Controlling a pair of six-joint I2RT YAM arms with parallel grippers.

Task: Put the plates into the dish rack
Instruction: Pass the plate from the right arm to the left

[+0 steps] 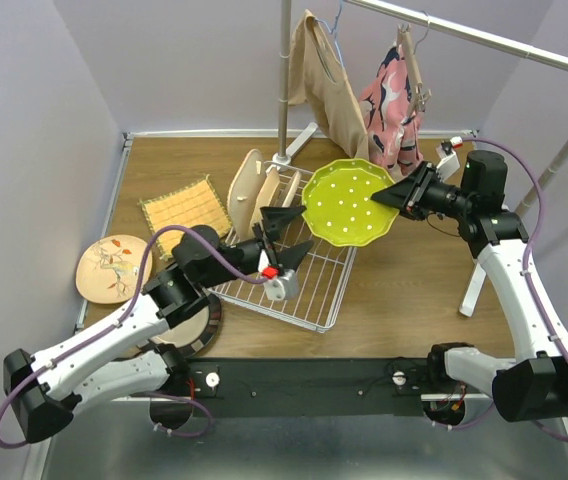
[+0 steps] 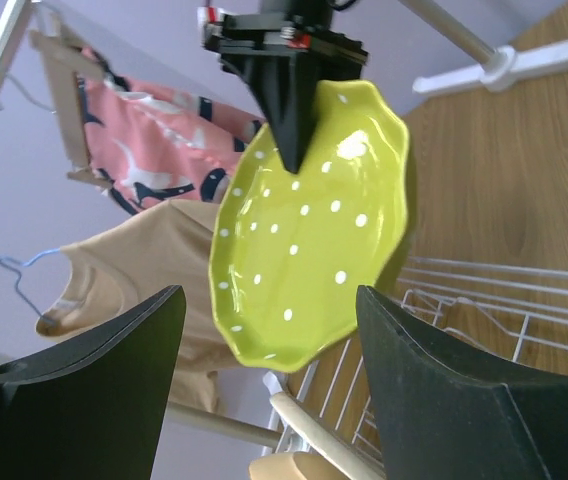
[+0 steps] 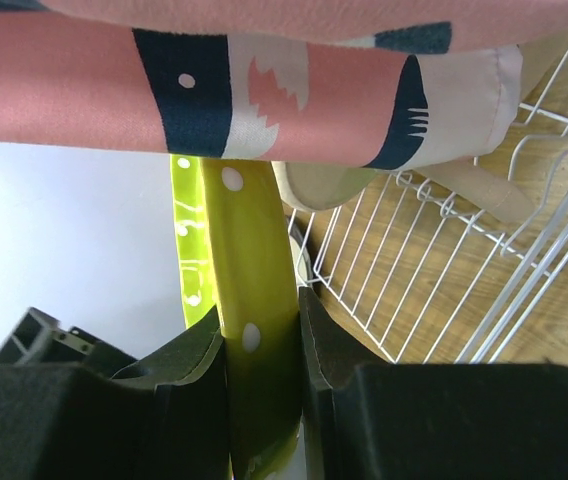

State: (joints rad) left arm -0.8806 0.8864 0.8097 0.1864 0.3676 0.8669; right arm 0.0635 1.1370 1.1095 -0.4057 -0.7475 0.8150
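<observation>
My right gripper (image 1: 392,196) is shut on the rim of a lime green plate with white dots (image 1: 349,205), holding it tilted in the air over the far right corner of the white wire dish rack (image 1: 314,295). In the right wrist view the plate's edge (image 3: 254,250) is pinched between both pads of that gripper (image 3: 262,320). My left gripper (image 1: 289,232) is open over the rack, just left of the plate and apart from it; its view shows the plate (image 2: 314,220) beyond its spread fingertips (image 2: 269,300). Three cream plates (image 1: 251,190) stand upright in the rack.
A floral plate (image 1: 112,267) lies at the table's left edge and a dark-rimmed plate (image 1: 207,330) lies under the left arm. A woven mat (image 1: 184,207) lies left of the rack. The clothes rail (image 1: 286,80) with a tan garment (image 1: 329,85) and a pink garment (image 1: 394,95) stands behind.
</observation>
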